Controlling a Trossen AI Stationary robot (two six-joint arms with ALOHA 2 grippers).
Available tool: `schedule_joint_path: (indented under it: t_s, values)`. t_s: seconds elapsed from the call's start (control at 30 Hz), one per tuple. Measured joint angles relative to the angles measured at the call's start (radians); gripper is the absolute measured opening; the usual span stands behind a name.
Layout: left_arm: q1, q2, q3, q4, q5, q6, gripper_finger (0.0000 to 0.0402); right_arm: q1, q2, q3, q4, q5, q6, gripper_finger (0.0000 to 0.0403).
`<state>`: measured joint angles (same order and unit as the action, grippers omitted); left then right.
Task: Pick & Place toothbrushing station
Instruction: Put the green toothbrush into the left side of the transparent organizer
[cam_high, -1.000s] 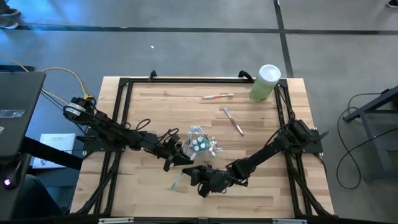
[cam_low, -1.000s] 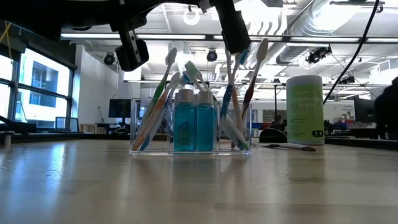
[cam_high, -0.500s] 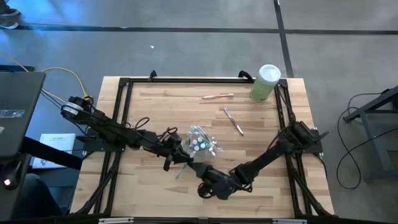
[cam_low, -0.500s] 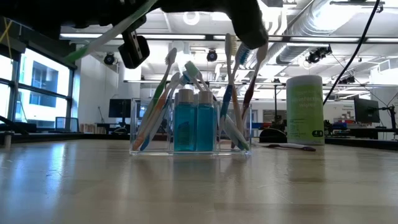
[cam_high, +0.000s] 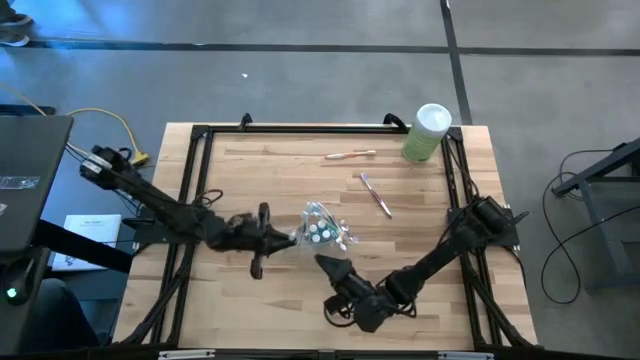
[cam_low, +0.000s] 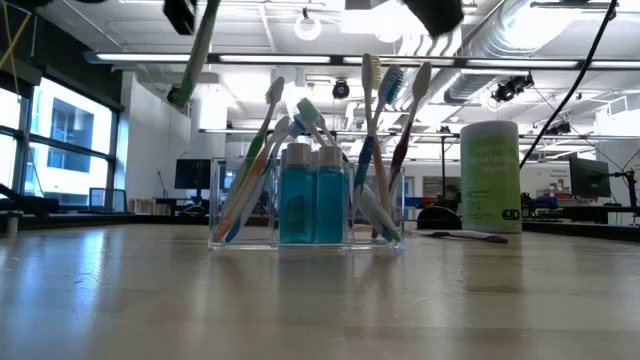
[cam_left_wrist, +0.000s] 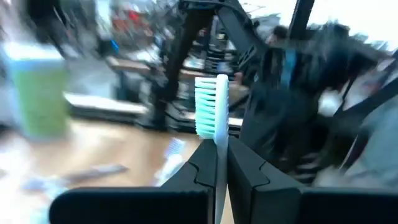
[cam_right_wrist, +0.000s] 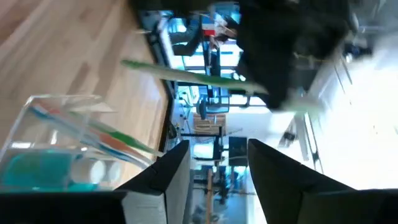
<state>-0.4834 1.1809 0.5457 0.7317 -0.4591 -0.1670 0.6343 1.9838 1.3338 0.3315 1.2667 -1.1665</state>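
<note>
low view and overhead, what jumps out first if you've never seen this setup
A clear cup crammed with toothbrushes and four blue bottles stands mid-table. The left gripper, beside it, is shut on a green toothbrush lifted off the wood, while the right gripper waits open nearby. A pale-green canister stands at the far right corner.

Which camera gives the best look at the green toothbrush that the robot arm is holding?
The left wrist view: the green toothbrush stands clamped in the left gripper, bristles clear. The low view shows its handle hanging at the top; the right wrist view shows it as a green bar. From above, it can't be made out.
</note>
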Motion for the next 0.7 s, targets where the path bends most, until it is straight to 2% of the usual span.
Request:
schedule_joint_path:
  t_s: [0.07,0.13,0.33,0.43,0.7]
  values:
    - [-0.042,0.011,0.0,0.017,-0.093,0.118,0.0006,0.003,-0.027,0.0,0.0,0.028,0.034,0.0151]
    - [-0.069,0.045,0.0,0.072,-0.148,0.161,0.0006,0.008,-0.05,0.001,-0.005,0.057,0.091,0.0151]
    - [-0.077,0.196,0.0,0.345,-0.157,0.346,0.0006,0.03,-0.153,0.001,-0.125,0.136,0.329,0.0151]
    - [-0.048,0.247,-0.003,0.448,-0.153,0.371,0.0006,0.047,-0.194,0.001,-0.267,0.159,0.505,0.0151]
    - [0.035,0.272,-0.052,0.485,-0.177,0.296,0.0006,0.107,-0.266,0.0,-0.731,0.165,1.02,0.015]
